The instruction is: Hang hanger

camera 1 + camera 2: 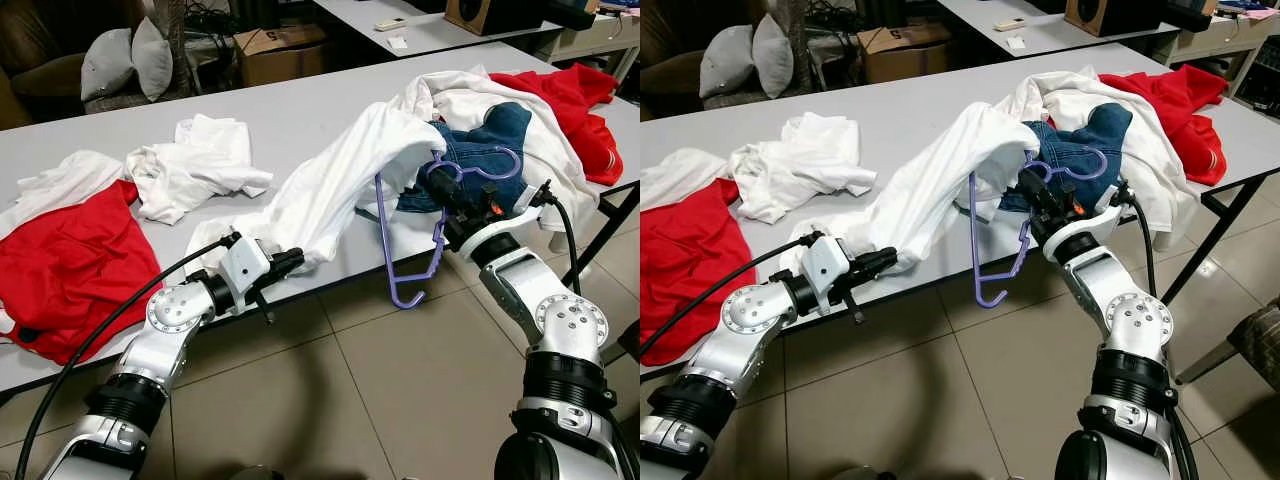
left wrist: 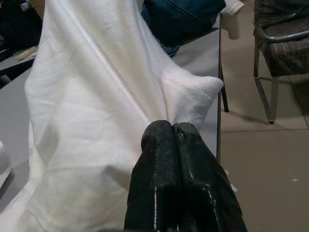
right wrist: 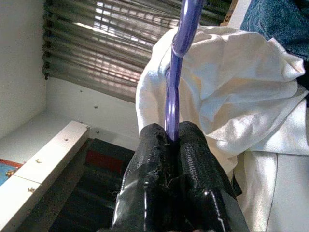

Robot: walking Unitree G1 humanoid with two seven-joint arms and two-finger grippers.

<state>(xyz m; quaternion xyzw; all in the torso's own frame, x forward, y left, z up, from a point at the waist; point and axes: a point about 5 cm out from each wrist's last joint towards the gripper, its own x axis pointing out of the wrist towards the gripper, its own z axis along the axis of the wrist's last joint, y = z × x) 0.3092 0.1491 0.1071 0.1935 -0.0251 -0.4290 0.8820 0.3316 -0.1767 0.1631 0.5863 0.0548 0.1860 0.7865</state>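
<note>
landmark: long grey table (image 1: 300, 120) | far strip of top: bare, pass ok | near edge ctr: stretched white cotton shirt (image 1: 330, 190) + purple plastic hanger (image 1: 400, 250) block | rt end: blue denim jeans (image 1: 485, 150) in front of red garment (image 1: 570, 100) | lt end: flat red cloth (image 1: 70, 260), crumpled white tee (image 1: 195, 165) | tiled floor (image 1: 400, 400) below near edge: open

Silver arms, black fingers (image 2: 159, 159), black cables

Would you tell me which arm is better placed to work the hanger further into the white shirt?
Right: the right gripper already clamps the purple hanger inside the white shirt; the left gripper pinches its hem.
</note>
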